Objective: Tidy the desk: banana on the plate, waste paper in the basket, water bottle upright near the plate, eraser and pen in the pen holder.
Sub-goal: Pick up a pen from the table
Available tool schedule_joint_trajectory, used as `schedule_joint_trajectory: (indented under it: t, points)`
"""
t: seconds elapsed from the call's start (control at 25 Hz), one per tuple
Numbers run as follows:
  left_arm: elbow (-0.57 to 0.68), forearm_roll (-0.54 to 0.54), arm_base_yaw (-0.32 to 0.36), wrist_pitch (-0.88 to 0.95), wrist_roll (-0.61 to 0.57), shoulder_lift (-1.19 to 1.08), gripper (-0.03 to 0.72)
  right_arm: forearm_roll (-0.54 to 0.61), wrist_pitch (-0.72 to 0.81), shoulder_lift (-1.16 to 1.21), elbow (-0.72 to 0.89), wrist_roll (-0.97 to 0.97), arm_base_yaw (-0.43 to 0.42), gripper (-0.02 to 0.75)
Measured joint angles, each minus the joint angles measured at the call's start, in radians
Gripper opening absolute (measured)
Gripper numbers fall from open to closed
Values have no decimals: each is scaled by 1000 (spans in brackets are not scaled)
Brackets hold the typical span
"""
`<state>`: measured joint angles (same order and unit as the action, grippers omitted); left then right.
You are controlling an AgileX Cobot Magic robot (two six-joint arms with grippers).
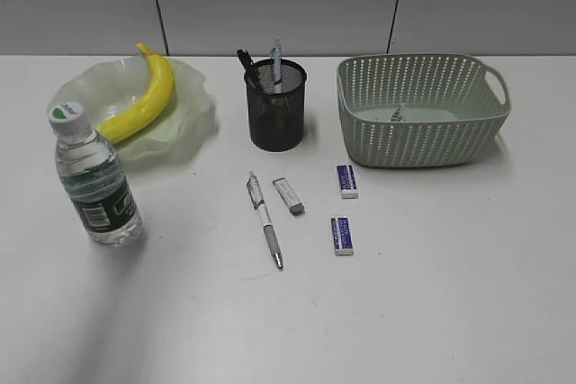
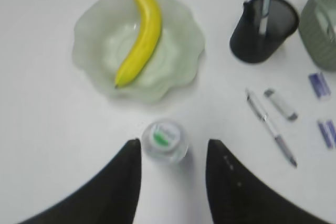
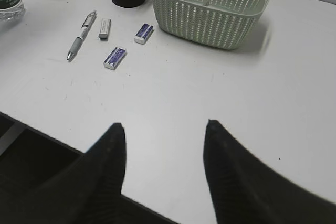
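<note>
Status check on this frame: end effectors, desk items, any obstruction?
Left end effector open above upright water bottle, empty. Right end effector open, empty. Banana on plate; pen and three erasers loose on desk. Nothing blocking.

Only the claws of the robot show. The left claw [image 2: 173,182], seen in the left wrist view, has two matte black fingers [image 2: 118,192], broad at the base and tapering in a curve to blunt tips, their surfaces smooth and plain; the right-hand one bears a couple of faint pale specks. The right claw [image 3: 164,174], seen in the right wrist view, has the same pair of black tapering fingers [image 3: 100,182], with a fine ribbed or woven-looking texture. No cables, screws or markings can be made out.
</note>
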<state>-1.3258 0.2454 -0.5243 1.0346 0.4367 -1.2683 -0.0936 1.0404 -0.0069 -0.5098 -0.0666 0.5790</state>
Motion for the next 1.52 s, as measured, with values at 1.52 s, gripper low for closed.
schedule_joint_trajectory:
  t: [1.52]
  points:
    - [787,-102,-1,33,-215,1275,246,226,-284,1617,-719,235,170,391]
